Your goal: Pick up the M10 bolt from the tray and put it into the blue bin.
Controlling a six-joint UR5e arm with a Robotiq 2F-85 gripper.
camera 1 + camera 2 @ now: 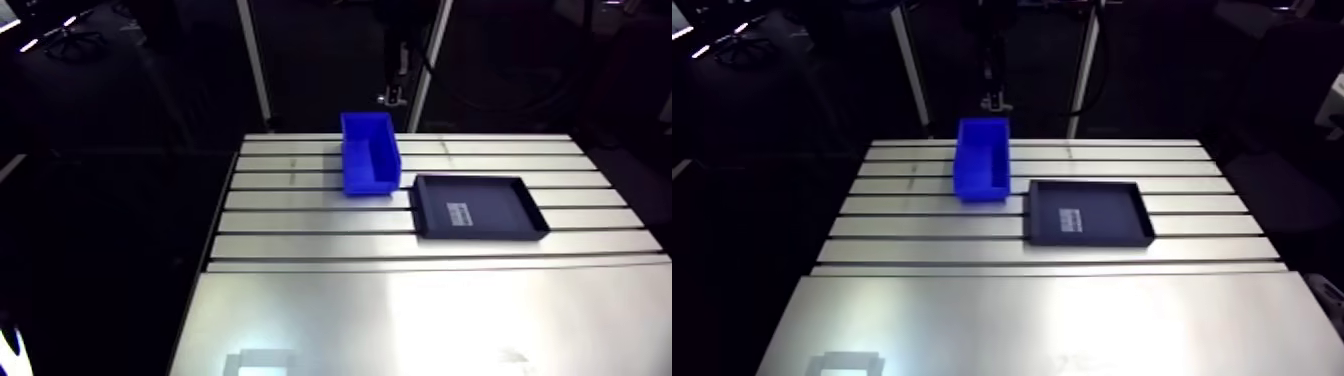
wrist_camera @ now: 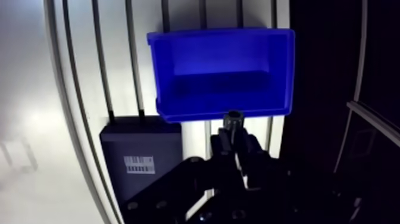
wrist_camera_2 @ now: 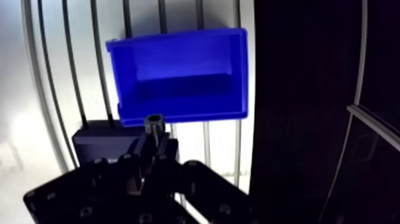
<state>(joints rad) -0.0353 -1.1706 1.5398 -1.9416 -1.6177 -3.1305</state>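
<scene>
End effector [image 2: 233,137] clamps M10 bolt [image 2: 233,118] by blue bin [image 2: 220,65], legible in the wrist view alone.

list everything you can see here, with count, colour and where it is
table: one, silver, slotted, under everything
bin: one, blue, on the table, beside the tray
tray: one, black, on the table next to the bin
label: one, white, on the tray's floor
bolt: one, dark, clamped in the tool, seen at the bin's tray-side edge in the wrist view
tool: one, black, shut on the bolt, raised above the table
</scene>
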